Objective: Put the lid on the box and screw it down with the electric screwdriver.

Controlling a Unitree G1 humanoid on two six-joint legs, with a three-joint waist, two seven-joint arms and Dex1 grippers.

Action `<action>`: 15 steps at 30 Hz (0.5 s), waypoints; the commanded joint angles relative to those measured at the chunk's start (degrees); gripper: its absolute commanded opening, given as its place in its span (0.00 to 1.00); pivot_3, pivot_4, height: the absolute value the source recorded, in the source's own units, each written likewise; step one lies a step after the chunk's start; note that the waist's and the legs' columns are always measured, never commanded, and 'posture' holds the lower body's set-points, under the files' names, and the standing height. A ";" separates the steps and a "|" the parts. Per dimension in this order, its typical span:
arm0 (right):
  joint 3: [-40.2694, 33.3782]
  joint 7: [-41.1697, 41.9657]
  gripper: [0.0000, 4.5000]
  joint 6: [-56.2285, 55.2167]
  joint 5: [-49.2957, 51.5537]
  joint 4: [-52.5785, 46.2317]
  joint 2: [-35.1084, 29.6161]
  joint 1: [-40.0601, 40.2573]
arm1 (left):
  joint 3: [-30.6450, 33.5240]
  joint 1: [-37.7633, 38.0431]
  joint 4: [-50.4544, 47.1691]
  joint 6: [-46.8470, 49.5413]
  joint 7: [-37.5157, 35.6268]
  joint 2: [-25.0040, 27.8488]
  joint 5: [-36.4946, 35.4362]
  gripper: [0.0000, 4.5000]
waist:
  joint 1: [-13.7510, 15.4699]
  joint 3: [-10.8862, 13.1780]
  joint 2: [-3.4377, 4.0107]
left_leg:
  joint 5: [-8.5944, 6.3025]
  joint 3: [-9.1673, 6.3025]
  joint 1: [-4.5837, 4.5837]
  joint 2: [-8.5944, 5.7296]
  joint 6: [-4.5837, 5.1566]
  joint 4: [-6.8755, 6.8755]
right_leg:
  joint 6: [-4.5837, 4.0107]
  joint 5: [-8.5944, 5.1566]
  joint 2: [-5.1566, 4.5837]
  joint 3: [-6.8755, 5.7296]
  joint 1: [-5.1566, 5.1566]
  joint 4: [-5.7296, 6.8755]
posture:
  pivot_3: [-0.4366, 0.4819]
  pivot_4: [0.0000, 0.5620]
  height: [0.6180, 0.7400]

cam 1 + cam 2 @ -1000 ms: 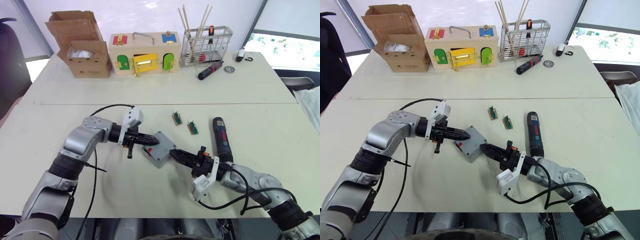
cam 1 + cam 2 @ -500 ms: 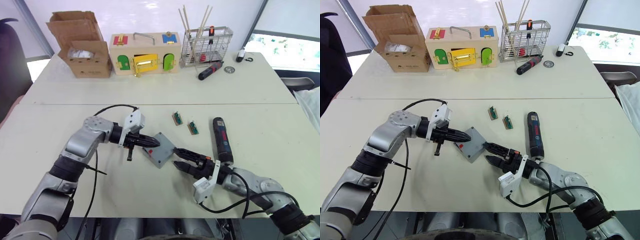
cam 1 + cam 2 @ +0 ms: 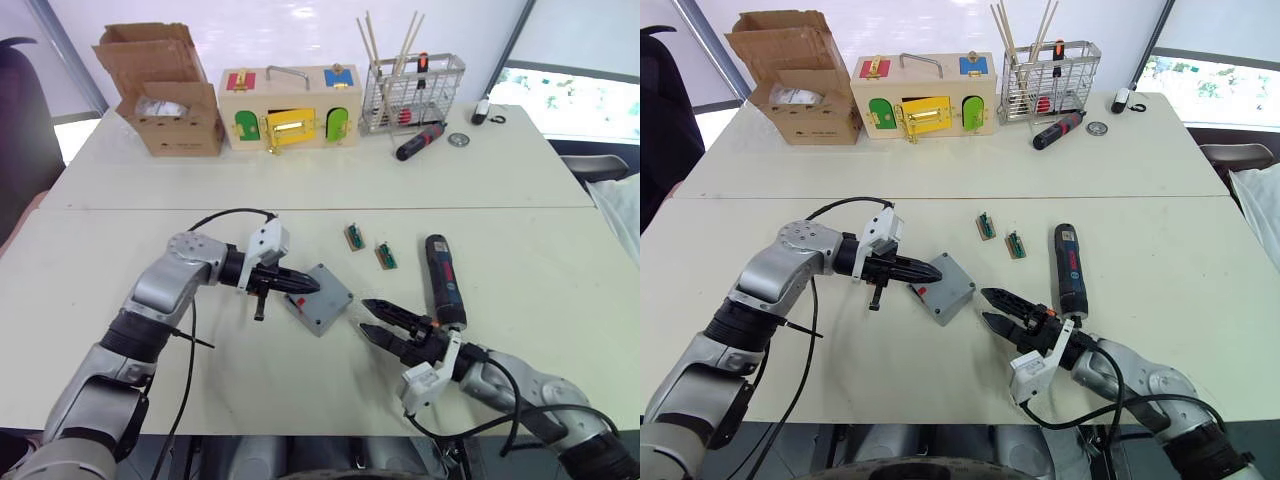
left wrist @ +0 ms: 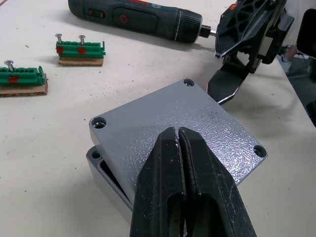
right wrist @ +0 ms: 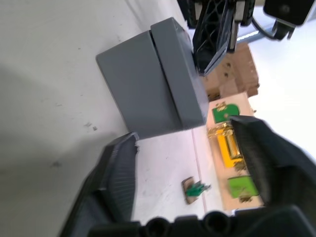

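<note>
- While the lid [image 4: 180, 128] sits skewed on the box [image 4: 106, 173] at worktop [image 3: 560, 250] centre, the left gripper [image 4: 178, 134], jaws closed, presses on it.
- At four o'clock from the box, the right gripper [image 3: 366, 317] hangs with jaws wide, empty.
- The electric screwdriver [image 3: 441, 278] lies at three o'clock.
- Best squared up before driving screws.
- The left wrist view reveals the lid's offset and empty corner holes, which the head views don't resolve.

one lid [image 4: 177, 123], one box [image 5: 136, 94], two screw strips [image 3: 354, 236]
</note>
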 commanded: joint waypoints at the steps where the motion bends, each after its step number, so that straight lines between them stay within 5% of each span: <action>1: -0.90 6.93 0.34 5.95 17.88 -4.79 3.26 2.05 | -2.65 2.40 2.04 1.16 0.54 1.04 3.46 0.01 | 0.00 0.00 0.00 | 0.00 0.00 0.00 0.02 0.00 0.00 | 0.00 0.00 0.00 0.00 0.01 0.00 | 0.48 0.27 1.00; 5: 0.11 17.98 0.01 21.76 40.18 -13.65 7.53 5.36 | -2.45 2.67 1.16 1.71 0.45 1.33 3.18 0.01 | -0.03 0.00 0.01 | -0.01 -0.03 0.03 0.07 0.02 0.00 | 0.00 0.00 0.00 -0.01 0.09 -0.03 | 0.48 0.27 1.00; 15: 2.51 29.86 0.01 46.00 57.54 -24.41 8.79 8.94 | -2.47 2.62 1.21 1.73 0.96 1.18 3.35 0.01 | 0.04 0.00 0.01 | -0.03 -0.12 0.01 0.06 0.05 -0.02 | 0.00 0.00 -0.03 -0.07 0.10 -0.12 | 0.48 0.27 1.00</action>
